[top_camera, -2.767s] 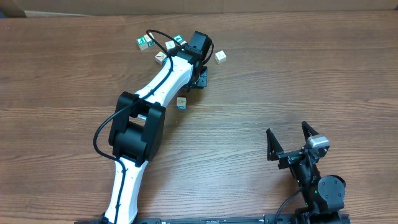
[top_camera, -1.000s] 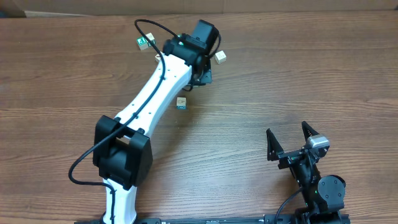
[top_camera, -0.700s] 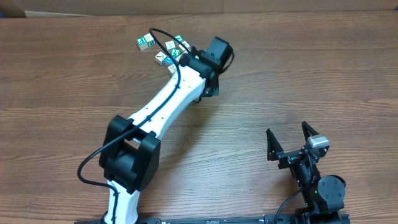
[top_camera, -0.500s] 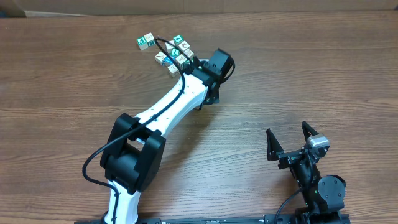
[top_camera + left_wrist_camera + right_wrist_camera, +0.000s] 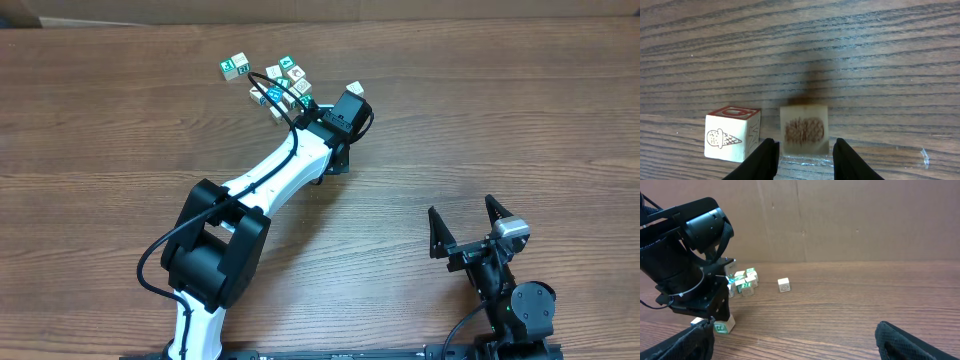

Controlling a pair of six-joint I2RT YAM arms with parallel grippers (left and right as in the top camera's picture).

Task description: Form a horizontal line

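**A:** Since the earliest overhead view, the left arm (image 5: 280, 170) had swung its wrist off the far side of the cubes and come nearer, covering the spot where a stray cube had lain. What sat leftmost?

**B:** An irregular bunch of small cream-and-teal picture cubes (image 5: 270, 82), far-left of the wrist on the brown wood-grain table (image 5: 520, 100).

**A:** And under the wrist?

**B:** In the wrist view there was a cream wooden cube with an ice-cream cone drawing (image 5: 732, 134). Just beside it, a sliver apart, was a cream cube with a brown scribbled picture (image 5: 804, 131). Those two made the horizontal line (image 5: 790, 131) so far, running across the view, the way the jaws opened.

**A:** The left gripper (image 5: 805, 141)?

**B:** Partly parted, one finger on either side of the scribbled cube, which rested on the table. I couldn't tell whether the pads touched it.

**A:** Further right?

**B:** A lone cream cube (image 5: 354, 90) lay just beyond the wrist. Well apart from it was the right gripper (image 5: 461, 207), spread wide and holding nothing. I'd judge the left arm far nearer to every remaining cube.
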